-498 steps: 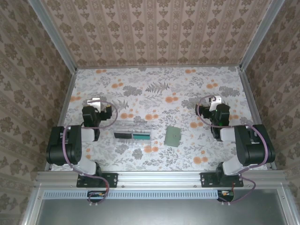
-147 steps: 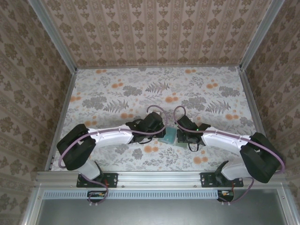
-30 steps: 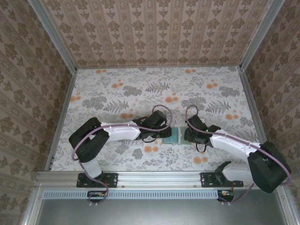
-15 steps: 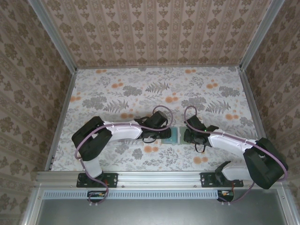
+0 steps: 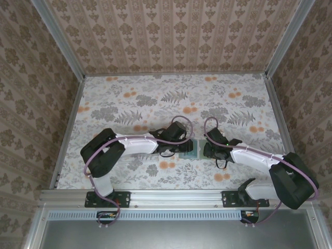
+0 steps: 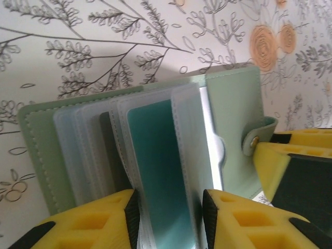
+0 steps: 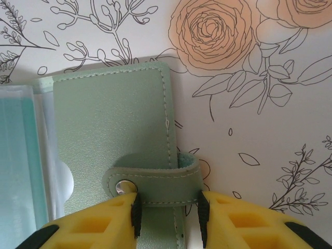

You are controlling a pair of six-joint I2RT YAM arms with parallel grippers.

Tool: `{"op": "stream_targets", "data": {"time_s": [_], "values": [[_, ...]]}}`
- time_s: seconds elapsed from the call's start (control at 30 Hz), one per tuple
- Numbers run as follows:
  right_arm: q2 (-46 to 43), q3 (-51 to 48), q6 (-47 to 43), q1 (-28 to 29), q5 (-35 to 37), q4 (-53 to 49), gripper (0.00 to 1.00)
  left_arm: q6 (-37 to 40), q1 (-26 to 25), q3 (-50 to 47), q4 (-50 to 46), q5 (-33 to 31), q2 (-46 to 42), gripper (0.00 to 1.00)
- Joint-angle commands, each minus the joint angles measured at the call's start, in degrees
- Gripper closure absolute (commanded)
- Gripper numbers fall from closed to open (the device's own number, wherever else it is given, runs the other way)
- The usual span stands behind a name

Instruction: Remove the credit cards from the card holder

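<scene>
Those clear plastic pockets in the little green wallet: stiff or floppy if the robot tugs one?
Probably floppy: the clear pockets fan out unevenly and their edges bend. The teal card inside one looks flat and straight-edged, so likely stiffer. The card holder looks thin and may slide when pulled.

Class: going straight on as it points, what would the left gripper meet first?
Probably the teal credit card in its clear sleeve, between the jaws of the left gripper; depth is unclear.

**Item count**
One card holder (image 6: 228,119); one teal credit card (image 6: 155,171) visible; two grippers: left gripper (image 6: 168,203), right gripper (image 7: 167,207).
</scene>
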Motion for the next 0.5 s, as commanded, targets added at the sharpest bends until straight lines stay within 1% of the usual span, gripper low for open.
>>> {"op": "stream_targets", "data": {"time_s": [0.0,0.03,0.1,0.17,0.27,0.47], "values": [[0.68,-0.86,1.23,-0.19,-1.4,0.47,0.63,0.58,-0.8,-0.38,3.95,2.76,-0.37,0.57],[0.61,-0.88,1.22,-0.19,-1.39,0.46,0.63,0.74,-0.86,-0.41,4.14,3.05,-0.28,0.54],[0.51,-0.95,1.22,-0.19,-1.31,0.52,0.63,0.93,-1.07,-0.26,4.36,3.21,-0.33,0.49],[0.34,-0.95,1.3,-0.19,-1.31,0.37,0.63,1.1,-1.1,-0.06,4.37,3.3,-0.17,0.42],[0.21,-1.04,1.31,-0.19,-1.25,0.3,0.62,1.11,-1.24,-0.11,4.81,3.48,-0.08,0.34],[-0.76,-1.21,1.45,-0.15,-0.73,-0.19,0.61,1.28,-1.35,0.12,5.29,4.0,0.35,0.29]]}}
